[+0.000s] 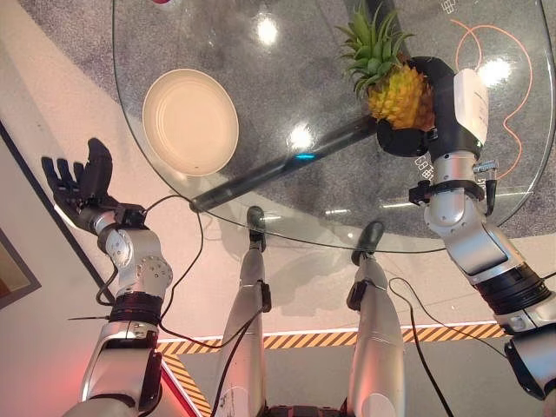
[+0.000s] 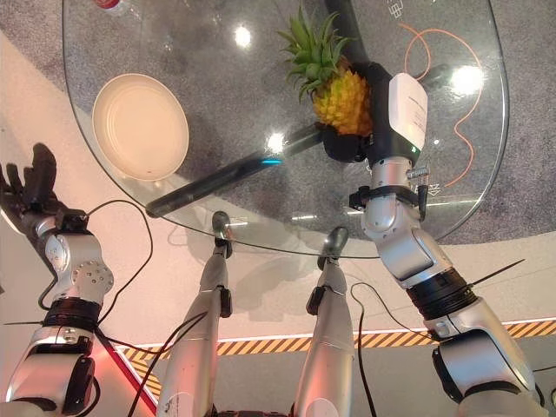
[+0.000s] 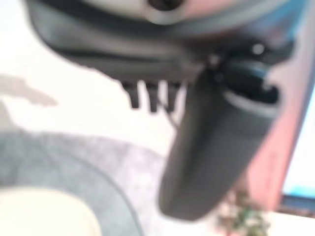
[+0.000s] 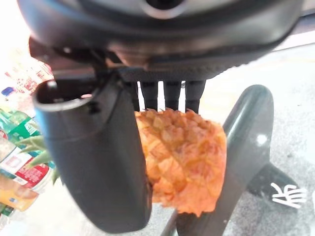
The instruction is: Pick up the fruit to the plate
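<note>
Left eye view, round glass table [image 1: 287,221], cream plate [image 1: 190,122], grey floor [image 1: 61,22]

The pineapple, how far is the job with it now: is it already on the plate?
Not yet. Done: the right robot hand has closed on the pineapple, thumb on one side and fingers on the other. In hand: the fruit is gripped at the right side of the glass table. Left: carry it across to the cream plate, which holds nothing, and release it. The left robot hand is open beside the table.
</note>
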